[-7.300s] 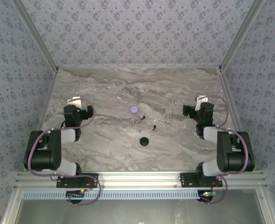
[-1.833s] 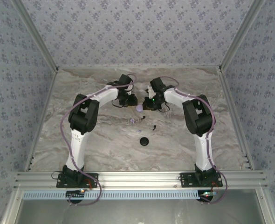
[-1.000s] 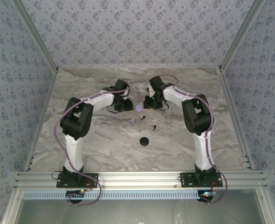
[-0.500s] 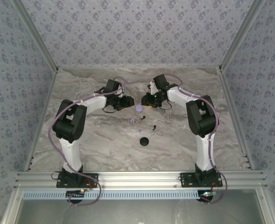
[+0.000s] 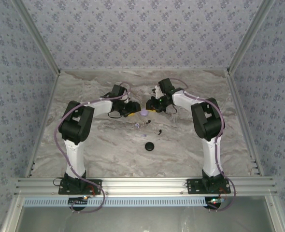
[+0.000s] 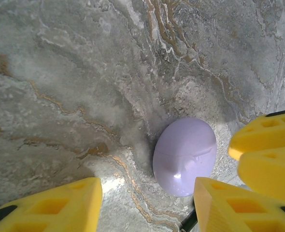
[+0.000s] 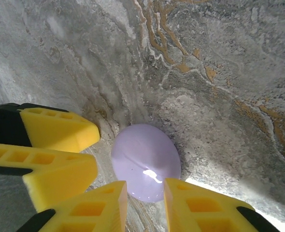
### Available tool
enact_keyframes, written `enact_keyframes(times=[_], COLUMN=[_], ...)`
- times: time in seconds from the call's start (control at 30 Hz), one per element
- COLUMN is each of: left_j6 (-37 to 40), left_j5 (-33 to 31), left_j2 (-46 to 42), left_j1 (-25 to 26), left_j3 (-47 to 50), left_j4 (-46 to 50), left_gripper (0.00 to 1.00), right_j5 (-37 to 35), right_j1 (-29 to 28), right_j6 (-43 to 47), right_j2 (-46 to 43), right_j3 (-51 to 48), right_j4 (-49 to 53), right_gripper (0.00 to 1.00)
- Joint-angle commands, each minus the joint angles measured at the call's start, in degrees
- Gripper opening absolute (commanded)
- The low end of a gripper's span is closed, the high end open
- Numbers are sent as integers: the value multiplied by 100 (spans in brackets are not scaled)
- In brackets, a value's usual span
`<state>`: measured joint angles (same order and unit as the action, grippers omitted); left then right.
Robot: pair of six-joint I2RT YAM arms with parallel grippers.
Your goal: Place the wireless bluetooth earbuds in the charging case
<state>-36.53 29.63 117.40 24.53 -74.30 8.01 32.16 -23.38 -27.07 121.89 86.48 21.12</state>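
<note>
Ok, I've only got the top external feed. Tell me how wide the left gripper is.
Observer: Its wrist camera shows the left gripper partly open, with the lavender case off-centre, toward the picture's right.
Operator: Now the right one.
Observer: The right gripper has a narrower gap, with the case's near edge showing in that gap.
Operator: Report the lid.
Observer: It looks shut: a smooth dome, no opening seen.

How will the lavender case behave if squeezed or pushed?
The lavender case looks glossy and domed, so a pinch may slip off. It seems rigid, small, probably light; a push would likely slide it across the marble table.
</note>
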Motion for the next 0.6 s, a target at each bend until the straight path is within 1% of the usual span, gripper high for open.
enact_keyframes(times=[0.0, 0.2, 0.43, 0.57], left_j6=[-39, -53, -93, -129], left_j5=[168, 276, 311, 323], left_j2=[167, 308, 497, 553], left_j1=[34, 90, 190, 238], left_j3=[-132, -292, -440, -449], left_j4=[-64, -25, 16, 40], left_gripper=[51, 49, 48, 47], right_j5=[106, 86, 87, 87], right_j1=[40, 52, 88, 112], right_j6=[-115, -152, -193, -199], right_j2=[168, 204, 257, 266], right_j3=[19, -25, -112, -173], right_j4=[1, -29, -95, -109], right_gripper=[27, 26, 21, 19])
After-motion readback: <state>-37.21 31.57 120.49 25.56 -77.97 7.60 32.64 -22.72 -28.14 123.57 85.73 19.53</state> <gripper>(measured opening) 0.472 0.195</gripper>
